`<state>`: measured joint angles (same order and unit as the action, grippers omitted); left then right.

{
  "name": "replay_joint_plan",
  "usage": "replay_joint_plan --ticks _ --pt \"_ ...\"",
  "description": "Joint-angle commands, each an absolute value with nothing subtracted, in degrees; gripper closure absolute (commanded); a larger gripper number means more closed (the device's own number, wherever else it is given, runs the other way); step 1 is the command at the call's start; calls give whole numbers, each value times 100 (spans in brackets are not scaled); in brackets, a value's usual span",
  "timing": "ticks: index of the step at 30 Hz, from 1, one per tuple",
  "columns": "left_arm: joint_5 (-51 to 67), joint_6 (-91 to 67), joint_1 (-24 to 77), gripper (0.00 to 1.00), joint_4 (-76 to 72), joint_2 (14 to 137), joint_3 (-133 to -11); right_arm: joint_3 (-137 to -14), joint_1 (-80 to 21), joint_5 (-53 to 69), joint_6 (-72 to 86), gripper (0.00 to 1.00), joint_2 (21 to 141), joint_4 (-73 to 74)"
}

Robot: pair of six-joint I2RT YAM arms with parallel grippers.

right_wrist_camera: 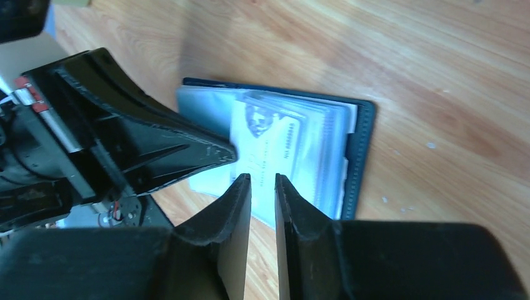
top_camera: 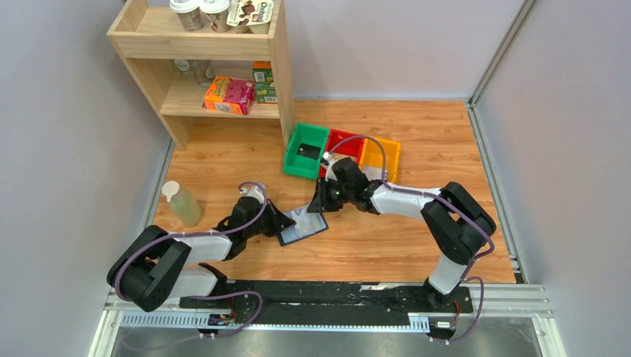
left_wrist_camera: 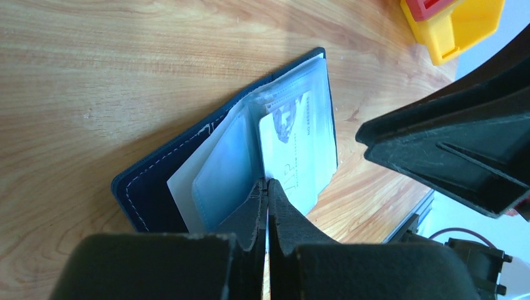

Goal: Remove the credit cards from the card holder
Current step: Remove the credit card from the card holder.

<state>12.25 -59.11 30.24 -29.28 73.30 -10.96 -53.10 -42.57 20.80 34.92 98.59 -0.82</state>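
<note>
From above, the card holder (top_camera: 303,227) lies open on the worktop (top_camera: 417,238), mid-scene, between the left tool (top_camera: 289,220) and the right tool (top_camera: 318,204). Something dark sits in the far green bin (top_camera: 293,152); I cannot tell whether it is a card.

From the left wrist, the left tool is clenched, its tips at the clear sleeve's near edge; whether it pinches the sleeve is unclear. A pale credit card (left_wrist_camera: 294,147) remains pocketed.

From the right wrist, the right tool's jaws stand narrowly parted over that card, grasping nothing. At least this card is left to pull.
</note>
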Motion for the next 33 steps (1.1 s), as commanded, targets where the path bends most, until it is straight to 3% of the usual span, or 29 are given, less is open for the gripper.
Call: replay_joint_plan --ticks 1,9,19,33 --pt "1160 -5818 3006 100 -2848 7295 -1213 -5511 -4307 2540 3682 80 9957 -632" --pt "1090 -5906 2997 100 -2874 7321 -1195 -5274 -4280 2426 3683 91 10414 -729" --pt "923 -6126 2997 100 -2865 7304 -1037 -5010 -4157 2101 3551 99 10564 -476" --pt "791 -6267 2997 100 -2532 6891 -800 -5018 -4105 1942 3349 100 10749 -176"
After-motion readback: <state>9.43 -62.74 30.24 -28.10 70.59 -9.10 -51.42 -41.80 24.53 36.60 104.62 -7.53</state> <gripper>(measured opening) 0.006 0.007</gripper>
